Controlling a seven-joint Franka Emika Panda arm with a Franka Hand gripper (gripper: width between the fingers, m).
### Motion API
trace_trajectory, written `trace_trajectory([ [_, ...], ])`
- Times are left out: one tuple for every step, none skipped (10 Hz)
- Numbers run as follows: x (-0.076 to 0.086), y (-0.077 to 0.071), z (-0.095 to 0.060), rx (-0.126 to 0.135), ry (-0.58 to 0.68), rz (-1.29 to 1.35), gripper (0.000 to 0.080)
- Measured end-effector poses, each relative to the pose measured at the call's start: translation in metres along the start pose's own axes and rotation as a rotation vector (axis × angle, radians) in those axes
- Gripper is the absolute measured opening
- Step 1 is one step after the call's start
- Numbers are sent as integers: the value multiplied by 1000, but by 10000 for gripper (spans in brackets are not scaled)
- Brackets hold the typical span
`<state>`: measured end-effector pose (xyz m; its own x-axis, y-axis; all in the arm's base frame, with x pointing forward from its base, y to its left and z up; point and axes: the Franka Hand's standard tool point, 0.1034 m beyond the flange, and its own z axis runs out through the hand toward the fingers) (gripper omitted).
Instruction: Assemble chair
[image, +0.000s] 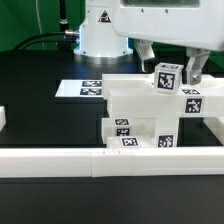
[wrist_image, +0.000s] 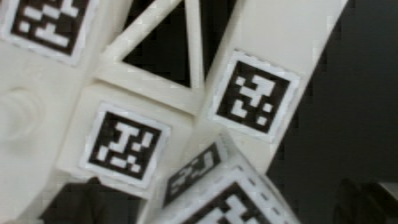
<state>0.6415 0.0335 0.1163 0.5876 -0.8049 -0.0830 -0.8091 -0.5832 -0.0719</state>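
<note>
Gripper (image: 170, 62) spread wide, holding nothing; its fingers flank the small tagged block on top of chair (image: 135, 105).

surfaces | blocky white plastic chair (image: 140, 105): glossy, smooth, soft highlights | square black-and-white printed tags (image: 166, 77) on its faces: flat, matt | black table (image: 40, 120): matt, even | long low white rail (image: 50, 158) at table edge: smooth, plastic-looking

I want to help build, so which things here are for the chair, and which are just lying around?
For the job:
- chair, its white tagged parts
- gripper, open above them

Just lying about:
- marker board
- rails
</note>
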Motion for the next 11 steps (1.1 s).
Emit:
trace_trajectory([
  [-1, 0, 0, -16, -2, -99, 649],
  [1, -2, -1, -27, 4, -236, 649],
  [1, -2, -1, -27, 4, -309, 649],
  [2, -2, -1, -27, 5, -364, 649],
  [1, -2, -1, -29, 6, -411, 649],
  [2, -2, -1, -28, 10, -497, 649],
  [3, -2, -1, -27, 10, -543, 649],
  [3, -2, -1, -27, 10, -534, 649],
  [3, -2, -1, -27, 10, -533, 536],
  [3, -2, -1, -27, 10, -533, 354],
  [3, -2, -1, -27, 10, -504, 284],
])
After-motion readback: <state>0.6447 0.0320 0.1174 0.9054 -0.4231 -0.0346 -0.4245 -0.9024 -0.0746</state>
